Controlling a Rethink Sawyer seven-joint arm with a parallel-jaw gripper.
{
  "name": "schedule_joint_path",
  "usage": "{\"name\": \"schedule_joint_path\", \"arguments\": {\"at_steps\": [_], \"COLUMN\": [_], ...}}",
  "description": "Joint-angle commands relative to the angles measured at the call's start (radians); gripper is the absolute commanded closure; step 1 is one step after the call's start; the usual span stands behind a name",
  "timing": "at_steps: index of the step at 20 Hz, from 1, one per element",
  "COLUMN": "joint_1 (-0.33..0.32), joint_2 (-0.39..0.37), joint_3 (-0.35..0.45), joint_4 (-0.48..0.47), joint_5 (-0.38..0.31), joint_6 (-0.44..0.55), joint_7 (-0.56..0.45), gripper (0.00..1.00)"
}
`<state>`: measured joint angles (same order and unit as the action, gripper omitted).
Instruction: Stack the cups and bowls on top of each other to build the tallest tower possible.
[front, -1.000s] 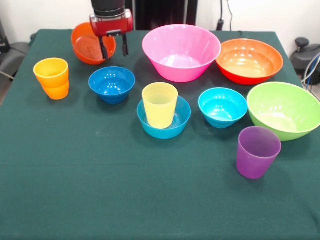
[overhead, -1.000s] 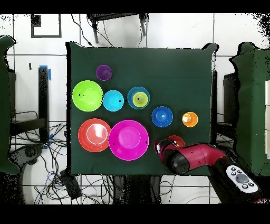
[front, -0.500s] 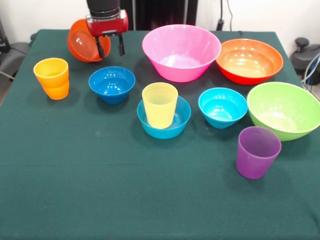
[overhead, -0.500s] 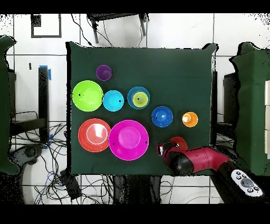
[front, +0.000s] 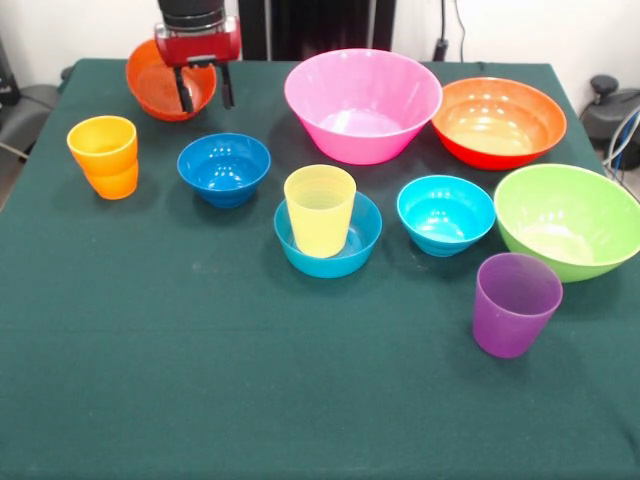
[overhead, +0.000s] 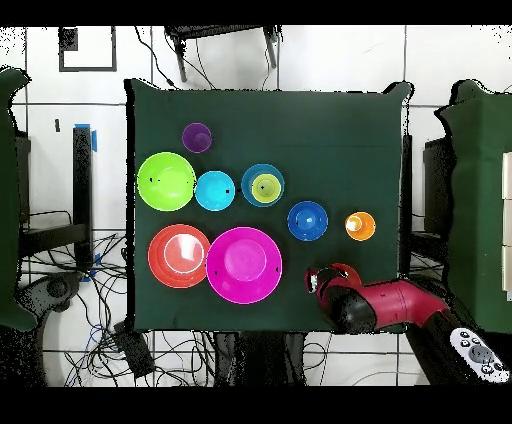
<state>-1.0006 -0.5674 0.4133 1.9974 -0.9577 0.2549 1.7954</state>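
My gripper (front: 206, 95) is at the table's back left, open around the rim of the small orange-red bowl (front: 155, 75), one finger inside and one outside. From above, the gripper (overhead: 322, 282) covers part of that bowl (overhead: 340, 270). The yellow cup (front: 319, 208) stands upright in the mid-blue bowl (front: 345, 250) at the centre. The orange cup (front: 103, 155) stands at the left, with the dark blue bowl (front: 223, 168) beside it. The cyan bowl (front: 445, 213) and the purple cup (front: 515, 303) are at the right.
Three large bowls line the back and right: pink (front: 362, 103), orange-red (front: 498, 120) and lime green (front: 568, 218). The table's green cloth (front: 250, 380) stretches across the front. The small orange-red bowl is close to the table's back left corner.
The small orange-red bowl tipped up and then moved left and back together with the gripper. Every other cup and bowl has stayed in place.
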Motion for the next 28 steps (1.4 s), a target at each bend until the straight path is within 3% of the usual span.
{"name": "schedule_joint_path", "arguments": {"at_steps": [1, 7, 11, 19, 28], "joint_1": [-0.041, -0.098, -0.125, -0.132, -0.054], "joint_2": [-0.148, -0.308, -0.361, -0.305, -0.168], "joint_3": [0.179, 0.31, 0.366, 0.375, 0.252], "joint_4": [0.047, 0.094, 0.092, 0.082, 0.075], "joint_5": [0.141, 0.332, 0.382, 0.269, 0.031], "joint_6": [0.229, 0.417, 0.493, 0.442, 0.233], "joint_7": [-0.221, -0.299, -0.315, -0.253, -0.067], "gripper": [0.0, 0.0, 0.0, 0.0, 0.0]}}
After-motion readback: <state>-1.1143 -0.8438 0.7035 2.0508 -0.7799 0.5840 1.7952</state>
